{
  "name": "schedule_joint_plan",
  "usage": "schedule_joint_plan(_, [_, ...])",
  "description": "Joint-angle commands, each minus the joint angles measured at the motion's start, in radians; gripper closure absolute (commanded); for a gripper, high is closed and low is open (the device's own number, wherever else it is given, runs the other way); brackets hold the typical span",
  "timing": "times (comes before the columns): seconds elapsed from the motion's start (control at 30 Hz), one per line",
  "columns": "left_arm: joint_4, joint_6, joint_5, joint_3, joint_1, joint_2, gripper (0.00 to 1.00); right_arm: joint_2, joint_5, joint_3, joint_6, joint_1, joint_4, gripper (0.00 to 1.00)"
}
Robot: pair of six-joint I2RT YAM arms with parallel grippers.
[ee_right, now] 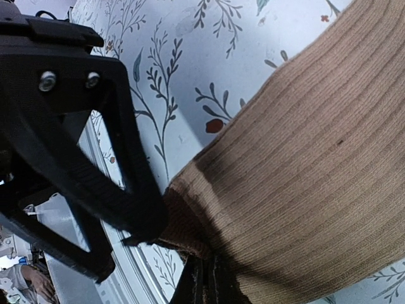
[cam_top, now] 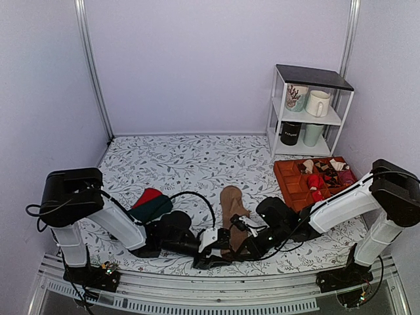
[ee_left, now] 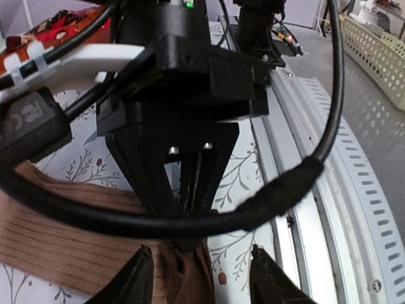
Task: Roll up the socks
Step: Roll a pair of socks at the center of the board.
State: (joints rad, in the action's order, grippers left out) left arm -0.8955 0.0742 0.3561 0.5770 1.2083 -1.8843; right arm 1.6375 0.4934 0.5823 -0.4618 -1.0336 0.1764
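The tan-brown socks [cam_top: 233, 205] lie as one long flat strip on the floral table cover, toe towards the back, cuff near the front edge. My right gripper [cam_top: 240, 244] is shut on the cuff edge; in the right wrist view its fingers [ee_right: 209, 282] pinch the ribbed knit [ee_right: 304, 171]. My left gripper [cam_top: 211, 252] is open, and in the left wrist view [ee_left: 199, 269] its two fingertips straddle the same cuff corner [ee_left: 183, 272], just below the right gripper's shut fingers [ee_left: 188, 215]. A black cable [ee_left: 190, 218] crosses this view.
Red and dark green socks [cam_top: 151, 205] lie beside the left arm. An orange tray [cam_top: 292, 184] with small rolled socks stands at the right. A white shelf [cam_top: 308, 108] with mugs stands at the back right. A metal rail [cam_top: 216, 295] runs along the front edge.
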Motion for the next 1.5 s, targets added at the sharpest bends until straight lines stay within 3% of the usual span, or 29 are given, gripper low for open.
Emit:
schedule_joint_plan(0.0, [0.055,-0.023,0.015,0.005,0.009,-0.025,0.49,0.044,0.017,-0.008,-0.02,0.008,-0.11,1.0])
schedule_joint_plan(0.4, [0.136,-0.055,0.007,0.053,0.01,-0.073,0.5,0.059,0.057,0.015,-0.044,0.023,-0.118,1.0])
schedule_joint_plan(0.47, [0.137,-0.059,0.006,0.053,0.01,-0.072,0.57,0.059,0.061,0.018,-0.047,0.024,-0.122,1.0])
schedule_joint_plan(0.73, [0.138,-0.107,-0.003,0.042,0.012,-0.143,1.0,0.059,0.068,0.021,-0.054,0.03,-0.127,1.0])
schedule_joint_plan(0.87, [0.137,-0.15,-0.009,0.028,0.008,-0.137,1.0,0.047,0.054,0.026,-0.046,0.03,-0.127,0.93])
schedule_joint_plan(1.0, [0.193,-0.219,0.002,0.021,-0.004,-0.119,1.0,-0.071,-0.061,0.0,0.058,0.031,-0.108,0.73])
schedule_joint_plan(1.1, [0.211,-0.288,0.034,0.006,-0.011,-0.117,1.0,-0.214,-0.147,-0.069,0.188,0.03,-0.011,0.64])
schedule_joint_plan(1.27, [0.218,-0.353,0.067,-0.017,-0.013,-0.131,1.0,-0.394,-0.195,-0.234,0.386,0.021,0.222,0.56])
schedule_joint_plan(1.47, [0.227,-0.376,0.074,-0.017,-0.015,-0.134,1.0,-0.365,-0.249,-0.277,0.568,-0.093,0.281,0.53])
